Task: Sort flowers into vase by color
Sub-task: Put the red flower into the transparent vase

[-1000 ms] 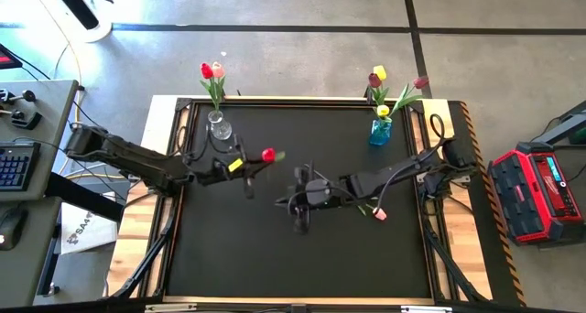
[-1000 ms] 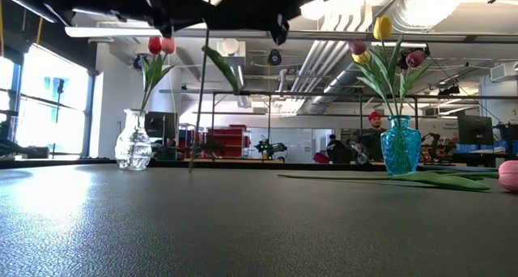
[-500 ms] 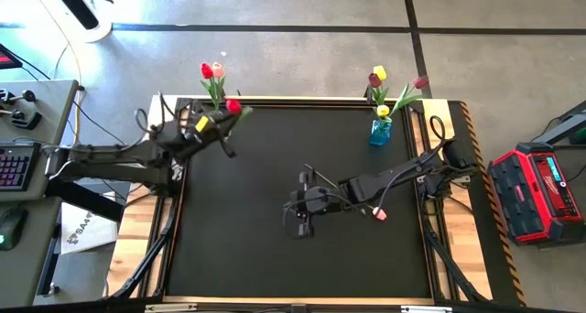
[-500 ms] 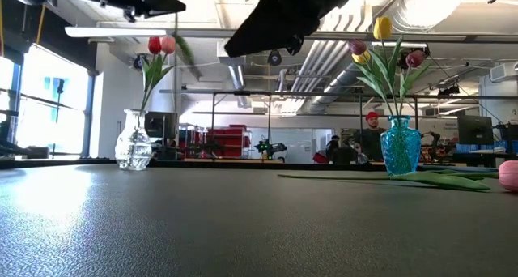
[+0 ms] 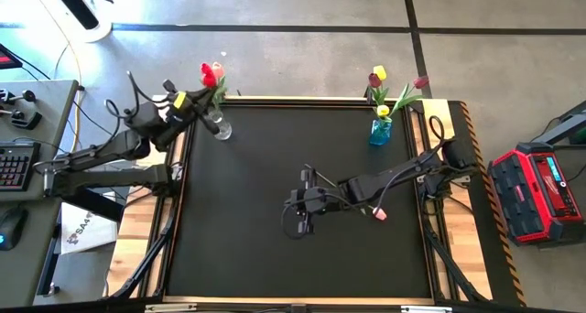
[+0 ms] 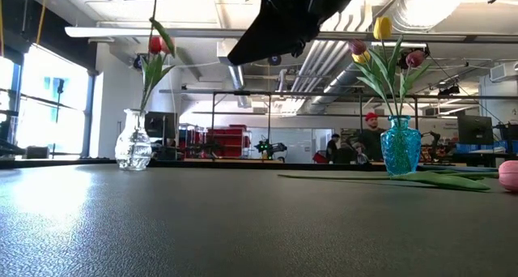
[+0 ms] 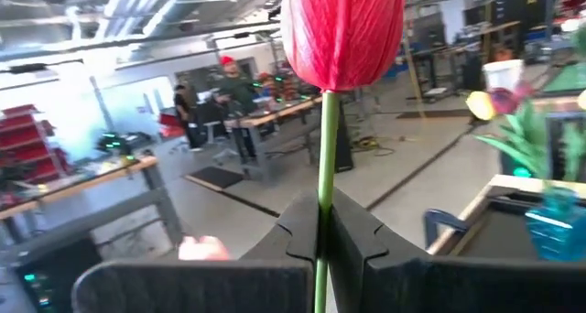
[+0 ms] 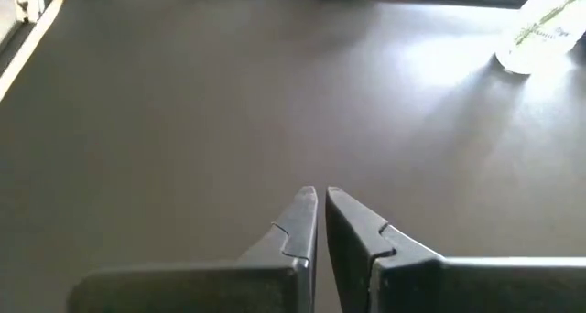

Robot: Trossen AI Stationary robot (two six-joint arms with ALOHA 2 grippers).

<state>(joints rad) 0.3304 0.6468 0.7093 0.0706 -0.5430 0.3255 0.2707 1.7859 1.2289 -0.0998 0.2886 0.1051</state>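
Observation:
My left gripper is shut on a red tulip high over the table's far left corner, right by the clear vase. That vase holds a red and a pink tulip. The held tulip's leaf hangs in front of them in the low view. My right gripper is shut on nothing above the table's middle. A pink tulip lies flat on the mat by the right arm. The blue vase at the far right holds yellow and maroon tulips. My left gripper pinches the red tulip's green stem between its two fingers, a short way below the head. The fingers come about level from the table's left side and lie across the stem. The tulip is lifted clear and stands upright, head above the fingers, leaf and lower stem hanging below.
The black mat is framed by a raised wooden edge. A red case stands off the table's right side, a desk with a keyboard off its left. People and benches show in the room beyond.
My left gripper has carried the red tulip from left of the table's middle up and toward the far left corner, staying about level. The tulip now stands by the clear vase's flowers. My right gripper has stayed in place, shut.

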